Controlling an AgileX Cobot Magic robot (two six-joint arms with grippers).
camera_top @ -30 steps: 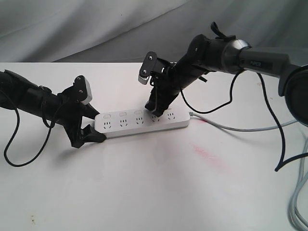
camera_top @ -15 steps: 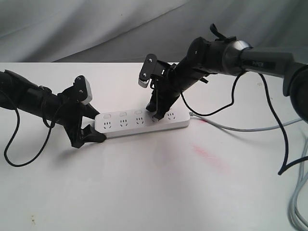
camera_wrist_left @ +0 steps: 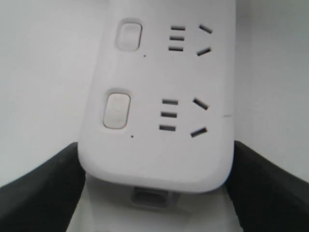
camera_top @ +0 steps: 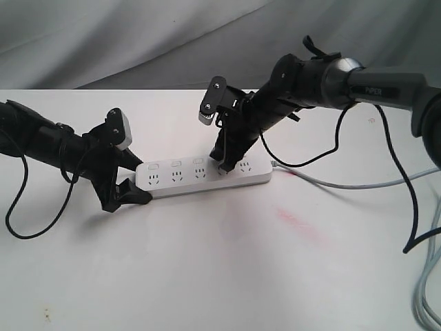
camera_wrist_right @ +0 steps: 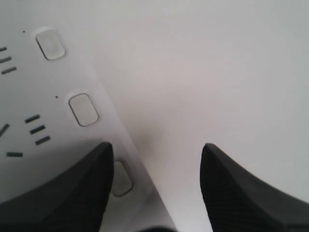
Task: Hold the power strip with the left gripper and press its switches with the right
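Only the right arm has shifted since a second ago: its upper link has swung a little and its wrist has risen slightly over the strip, while the left arm and the strip lie where they were. On the white desk [camera_top: 227, 276] the power strip [camera_top: 200, 177] lies flat, near the middle, with its grey cord [camera_top: 344, 183] trailing off toward the right arm's side. My left tool [camera_top: 138, 181] is clamped on the strip's free end; the left wrist view shows a black finger [camera_wrist_left: 43, 188] against each long side, so I judge the holding step done. The right tool [camera_top: 224, 164] comes down steeply with its jaws apart, and the right wrist view shows one finger [camera_wrist_right: 72, 193] over the strip, partly covering a switch, with the other over bare desk beyond the strip's edge. From outside, that finger sits at about the fourth of the switches [camera_top: 176, 163], counting from the held end. So I take this as the pressing step, part-way along the row. Whether the button is pushed down I cannot tell. Next I would want a short, straight push on it, then a lift and a small sideways step to the neighbouring button, with the left grip kept firm so the strip does not pivot.
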